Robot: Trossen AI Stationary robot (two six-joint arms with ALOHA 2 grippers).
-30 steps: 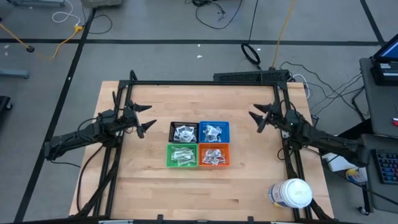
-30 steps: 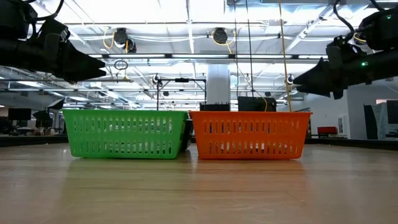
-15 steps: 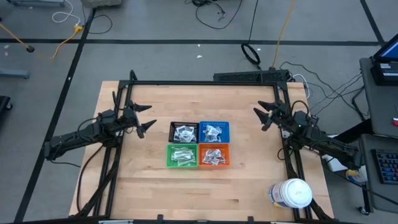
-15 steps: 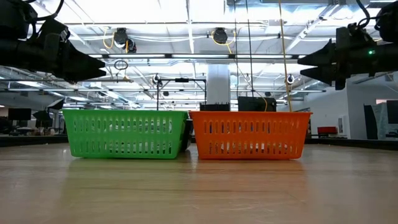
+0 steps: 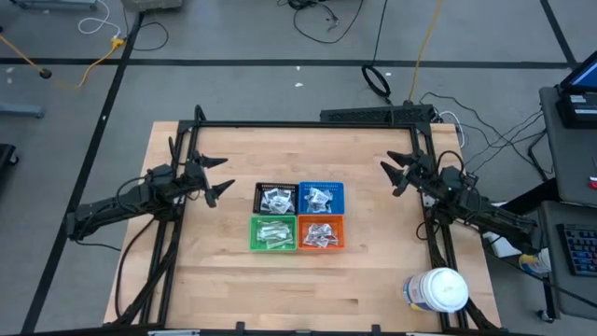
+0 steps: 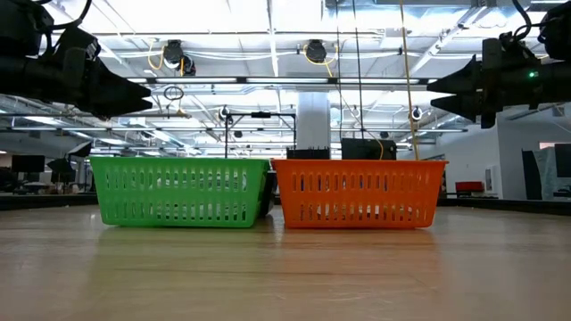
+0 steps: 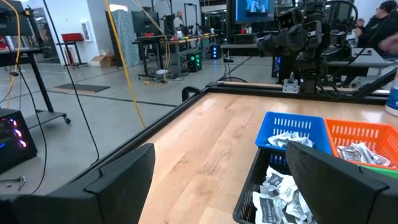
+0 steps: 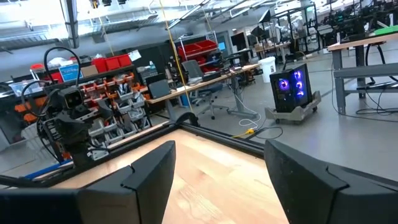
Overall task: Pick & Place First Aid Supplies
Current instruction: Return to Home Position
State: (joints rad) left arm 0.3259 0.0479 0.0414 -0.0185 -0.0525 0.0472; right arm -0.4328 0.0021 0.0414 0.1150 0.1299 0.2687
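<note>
Lying in four small square plastic bins at the centre of the light wooden table (image 5: pixel 224 280), the small white wrapped first aid packets (image 5: pixel 276 201) fill the black bin (image 5: pixel 258 189), blue bin (image 5: pixel 323 185), green bin (image 5: pixel 253 233) & orange bin (image 5: pixel 343 235). The bins touch each other in one block. The left gripper (image 5: pixel 220 175) hovers near the black bin on its left side, fingers spread wide, nothing btw. them; the packets are near it but apart. The right gripper (image 5: pixel 390 177) hangs on the right of the blue bin, farther from the block, only partly open & empty. In the low view both grippers are well above the bin rims. A large white round jar (image 5: pixel 438 289) stands at a table corner on the right arm's side, well apart from the bins.
</note>
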